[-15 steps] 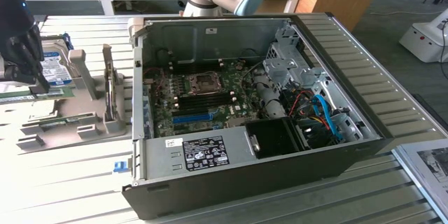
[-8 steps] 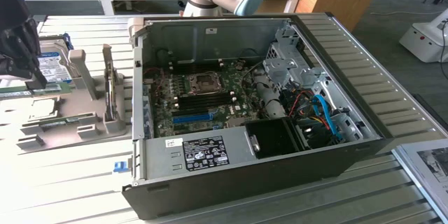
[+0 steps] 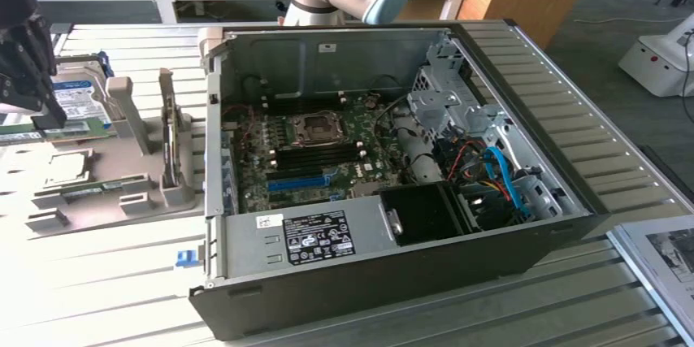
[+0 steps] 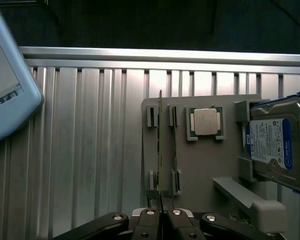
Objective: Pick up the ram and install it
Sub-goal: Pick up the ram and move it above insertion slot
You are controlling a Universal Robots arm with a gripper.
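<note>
Green ram [image 4: 160,150] pinched edge-on between closed gripper [image 4: 162,215] fingers.

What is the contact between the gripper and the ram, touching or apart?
Touching. In the wrist view the gripper is shut on the near end of the ram, seen edge-on, with no gap on either side.

The ribbed aluminium table [image 3: 109,298] carries an open black computer case [image 3: 379,290], a grey plastic holder tray [image 3: 97,210] and a small blue piece [image 3: 182,258].
</note>
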